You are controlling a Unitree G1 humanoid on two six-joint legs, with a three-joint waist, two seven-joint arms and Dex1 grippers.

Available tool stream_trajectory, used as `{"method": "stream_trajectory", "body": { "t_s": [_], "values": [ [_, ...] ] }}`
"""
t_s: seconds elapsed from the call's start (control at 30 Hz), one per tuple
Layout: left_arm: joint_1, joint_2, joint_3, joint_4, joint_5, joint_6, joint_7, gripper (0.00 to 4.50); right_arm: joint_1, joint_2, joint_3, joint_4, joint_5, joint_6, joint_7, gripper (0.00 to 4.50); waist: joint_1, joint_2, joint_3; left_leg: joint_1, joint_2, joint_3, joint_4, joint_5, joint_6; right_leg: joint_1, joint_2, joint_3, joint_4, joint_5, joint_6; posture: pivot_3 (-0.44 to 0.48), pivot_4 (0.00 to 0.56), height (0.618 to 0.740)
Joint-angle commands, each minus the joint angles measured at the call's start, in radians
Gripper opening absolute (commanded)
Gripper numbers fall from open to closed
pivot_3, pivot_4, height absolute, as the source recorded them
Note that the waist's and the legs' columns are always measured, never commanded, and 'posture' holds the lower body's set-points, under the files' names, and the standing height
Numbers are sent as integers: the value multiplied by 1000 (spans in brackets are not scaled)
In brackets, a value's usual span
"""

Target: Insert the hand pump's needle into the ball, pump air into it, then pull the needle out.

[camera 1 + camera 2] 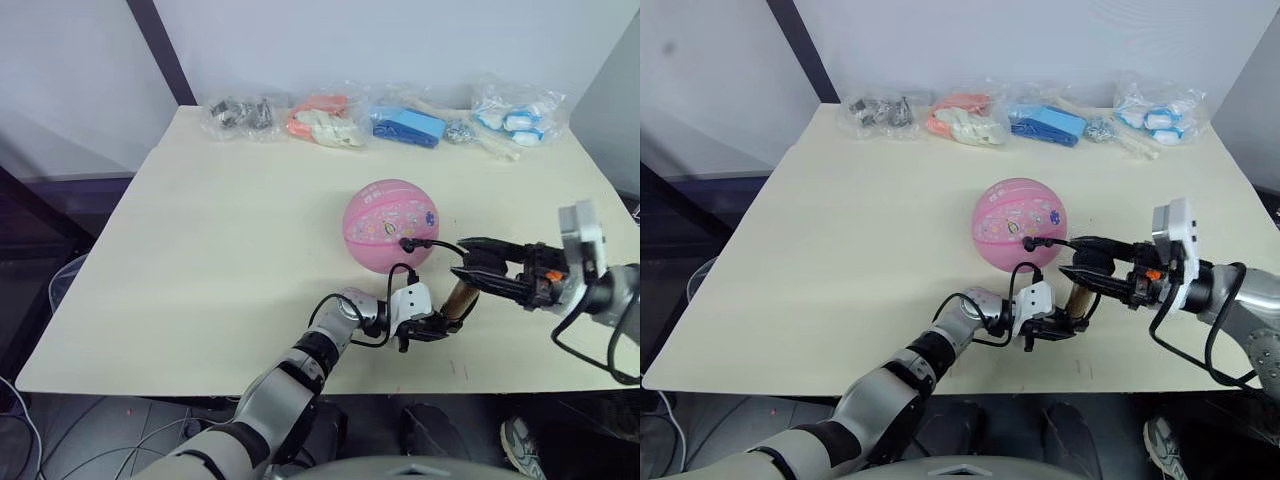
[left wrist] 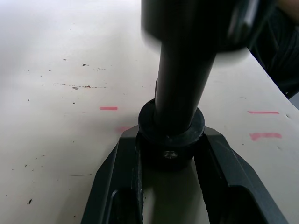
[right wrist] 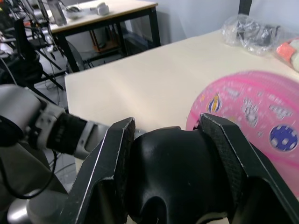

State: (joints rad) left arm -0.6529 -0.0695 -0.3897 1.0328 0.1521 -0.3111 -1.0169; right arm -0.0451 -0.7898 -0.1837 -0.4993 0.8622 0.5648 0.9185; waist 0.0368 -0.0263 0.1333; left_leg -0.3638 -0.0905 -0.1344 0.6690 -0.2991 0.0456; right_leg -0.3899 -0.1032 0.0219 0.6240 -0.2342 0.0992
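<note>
Nearest, the left gripper is clamped on the hand pump base cap; the right gripper is clamped on its rigid T-handle. The stiff pump suits end grips. The hose reaches the light, springy ball mid-table. Beyond, clear bags hold small items.

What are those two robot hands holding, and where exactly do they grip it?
Both hold the hand pump: the left hand clamps its black bottom end cap, the right hand grips its black handle at the top.

Clear plastic bags of small items line the far edge of a cream table, red tape marks near its front
</note>
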Motion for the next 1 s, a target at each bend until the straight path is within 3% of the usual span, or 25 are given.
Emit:
{"method": "stream_trajectory", "body": {
  "t_s": [0.03,0.27,0.73,1.0],
  "values": [
    [35,28,-7,80,29,65,9,1099,63,16,107,39,-112,-19,10,1740,0,0,0,0,0,0,0,0,0,0,0,0,0,0,0,0,150,740],
    [28,24,-3,76,27,65,11,1099,79,38,115,62,-161,-64,12,1740,0,0,-1,0,0,0,0,0,0,0,0,0,0,0,0,0,150,740],
    [35,22,-5,88,35,59,16,1099,-76,-197,-287,-20,266,181,17,1740,4,10,8,-3,-2,-1,1,0,0,0,-2,-1,0,0,0,0,150,740],
    [31,16,-5,92,36,58,19,1099,-218,-325,-398,34,443,296,-32,1740,4,10,9,-6,-2,-1,1,0,0,-2,-2,-1,0,0,0,0,150,740]
  ]
}}
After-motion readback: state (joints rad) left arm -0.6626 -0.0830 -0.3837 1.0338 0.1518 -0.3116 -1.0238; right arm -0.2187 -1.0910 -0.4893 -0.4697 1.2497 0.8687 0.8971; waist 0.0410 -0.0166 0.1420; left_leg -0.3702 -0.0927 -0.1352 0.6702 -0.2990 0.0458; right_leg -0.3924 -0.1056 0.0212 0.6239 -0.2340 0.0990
